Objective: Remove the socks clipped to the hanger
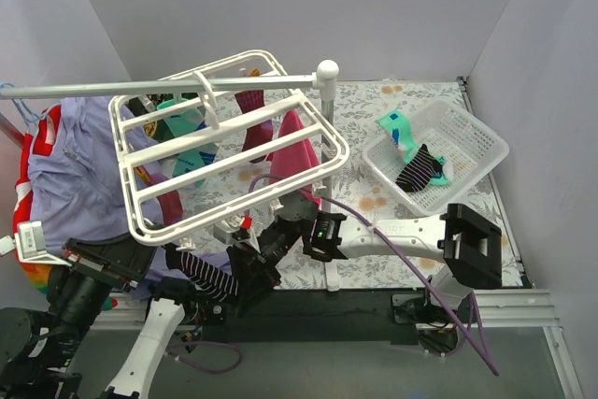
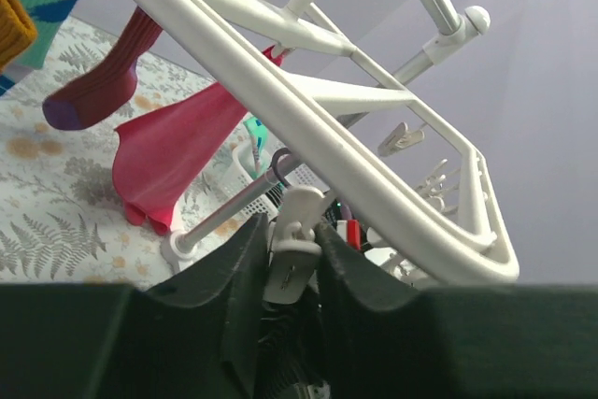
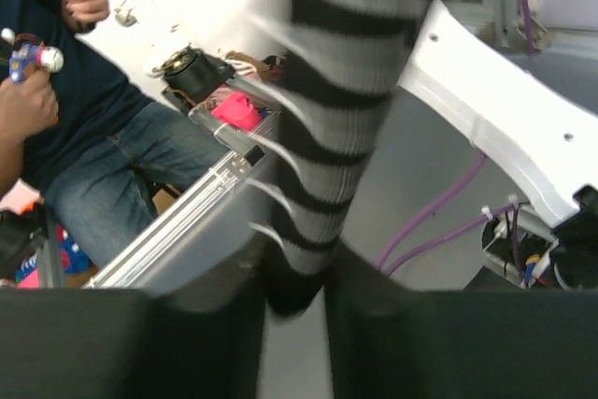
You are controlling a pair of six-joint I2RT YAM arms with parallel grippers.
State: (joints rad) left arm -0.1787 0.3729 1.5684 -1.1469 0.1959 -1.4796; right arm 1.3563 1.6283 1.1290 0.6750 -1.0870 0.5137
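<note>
**Obscured.** In the overhead view the hanger (image 1: 234,195) covers most of the near left part of the counter (image 1: 374,100). Both arms reach near its near edge, and their grippers are apart there, with the striped sock between them. In the right wrist view the striped sock (image 3: 346,109) is blurred and its upper end runs off the top of the picture, so its attachment is not visible. The lower third of both wrist views is taken up by the tools' own bodies.

**Left tool** (image 2: 290,231). The jaws stand close against both sides of a white clip (image 2: 291,268) that hangs under the hanger's near rail. They appear to pinch it. No sock is seen in this clip from this angle.

**Right tool** (image 3: 294,292). The gap is narrow, and the lower end of the striped sock passes down into it. It cannot be determined whether the jaws clamp the sock or merely flank it.

**Task items.** The striped sock hangs slanting below the hanger's near edge, at the near edge of the counter, between the two arms. A magenta-pink sock (image 1: 294,151), a teal sock (image 1: 192,151) and a dark red sock (image 1: 252,105) hang under the hanger. Two more socks lie in the white basket (image 1: 486,151) at the counter's right edge. A lavender shirt (image 1: 75,165) hangs at the left edge.
</note>
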